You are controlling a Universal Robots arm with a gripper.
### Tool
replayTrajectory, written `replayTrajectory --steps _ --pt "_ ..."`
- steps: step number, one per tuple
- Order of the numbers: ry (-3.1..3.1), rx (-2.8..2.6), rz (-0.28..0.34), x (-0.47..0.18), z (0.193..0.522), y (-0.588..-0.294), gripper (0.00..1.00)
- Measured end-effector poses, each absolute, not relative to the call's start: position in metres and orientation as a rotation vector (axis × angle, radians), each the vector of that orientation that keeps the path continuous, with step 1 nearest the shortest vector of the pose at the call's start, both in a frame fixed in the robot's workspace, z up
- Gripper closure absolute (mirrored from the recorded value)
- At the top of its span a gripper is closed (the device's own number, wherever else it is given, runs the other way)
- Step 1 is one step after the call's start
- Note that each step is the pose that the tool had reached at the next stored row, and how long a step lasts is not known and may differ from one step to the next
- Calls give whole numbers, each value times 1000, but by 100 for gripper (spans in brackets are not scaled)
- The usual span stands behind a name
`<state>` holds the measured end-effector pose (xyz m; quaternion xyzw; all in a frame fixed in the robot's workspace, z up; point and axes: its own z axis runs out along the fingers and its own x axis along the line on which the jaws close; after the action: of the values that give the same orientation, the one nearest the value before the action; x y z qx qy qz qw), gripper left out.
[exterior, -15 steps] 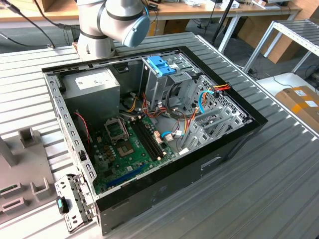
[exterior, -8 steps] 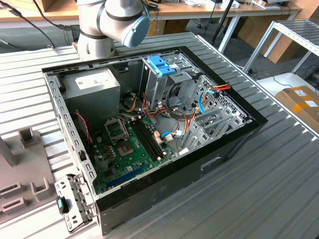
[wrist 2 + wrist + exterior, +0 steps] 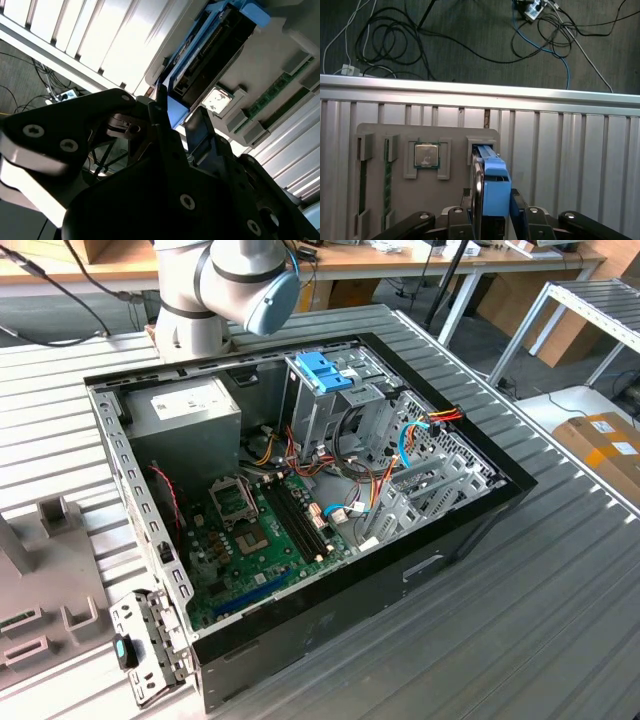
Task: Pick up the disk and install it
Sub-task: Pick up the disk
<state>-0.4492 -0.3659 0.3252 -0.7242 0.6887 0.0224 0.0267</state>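
Observation:
The disk [image 3: 492,185] stands on edge in a slot of a grey holder plate [image 3: 455,132], its blue plastic bracket facing the camera. In the second wrist view the disk [image 3: 212,52] runs along that slot, dark body between blue edges. My gripper [image 3: 493,207] straddles the near end of the disk, one black finger pressed to each side, so it is shut on the disk; the same grip shows in the second wrist view [image 3: 180,120]. In the exterior view the open computer case [image 3: 300,490] lies on the table with its metal drive cage [image 3: 330,410] under a blue latch.
A processor chip [image 3: 426,155] and memory sticks [image 3: 387,175] sit in other pockets of the holder plate. The ribbed metal table [image 3: 570,165] ends just beyond the plate, with cables [image 3: 470,40] on the floor past it. The arm's base [image 3: 195,330] stands behind the case.

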Motion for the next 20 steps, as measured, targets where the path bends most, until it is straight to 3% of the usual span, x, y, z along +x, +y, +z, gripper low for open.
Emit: replayTrajectory --steps 20 --pt "2128 -2237 69 -450 297 -364 58"
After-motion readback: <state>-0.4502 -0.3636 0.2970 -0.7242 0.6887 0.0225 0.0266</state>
